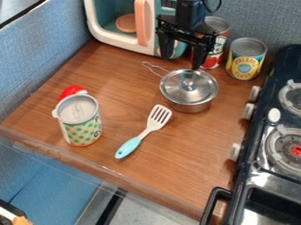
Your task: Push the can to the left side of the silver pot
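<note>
The gripper hangs at the top of the view, above the back of the silver pot, its two fingers spread apart and nothing seen between them. The lidded silver pot stands right of the counter's middle, its wire handle toward the back left. Behind and partly hidden by the gripper is a red-labelled can, upright near the wall. To its right stands a yellow and blue can. A can with green dots is upright at the left front, well left of the pot.
A toy microwave stands at the back left, and a stove runs along the right. A spatula lies in front of the pot. Something red is behind the dotted can. The counter's front edge crosses the lower view.
</note>
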Motion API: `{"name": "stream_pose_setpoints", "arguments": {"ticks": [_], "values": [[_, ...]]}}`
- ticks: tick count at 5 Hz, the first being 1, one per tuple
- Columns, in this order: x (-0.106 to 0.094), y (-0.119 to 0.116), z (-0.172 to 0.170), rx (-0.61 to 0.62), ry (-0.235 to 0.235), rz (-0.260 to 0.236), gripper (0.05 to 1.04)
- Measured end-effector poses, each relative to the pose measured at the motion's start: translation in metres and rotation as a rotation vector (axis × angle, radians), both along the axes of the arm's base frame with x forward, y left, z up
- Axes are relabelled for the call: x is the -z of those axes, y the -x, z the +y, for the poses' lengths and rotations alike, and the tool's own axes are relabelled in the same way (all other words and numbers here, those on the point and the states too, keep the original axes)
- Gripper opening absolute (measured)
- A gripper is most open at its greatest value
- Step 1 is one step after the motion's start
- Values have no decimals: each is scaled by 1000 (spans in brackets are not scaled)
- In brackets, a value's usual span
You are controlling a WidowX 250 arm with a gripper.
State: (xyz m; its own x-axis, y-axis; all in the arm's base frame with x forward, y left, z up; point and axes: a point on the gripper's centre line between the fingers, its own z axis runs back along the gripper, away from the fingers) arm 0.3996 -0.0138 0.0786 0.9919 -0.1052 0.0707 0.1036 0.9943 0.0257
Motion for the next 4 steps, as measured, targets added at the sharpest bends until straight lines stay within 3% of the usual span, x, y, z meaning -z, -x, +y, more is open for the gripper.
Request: {"name": "stream_pose_setpoints", "arguments": {"ticks": [1,2,4], "values": [[16,5,1,-7,-1,37,1001],[28,48,4,-3,-13,81,1001],[-3,128,37,-37,-6,-14,1001]]}}
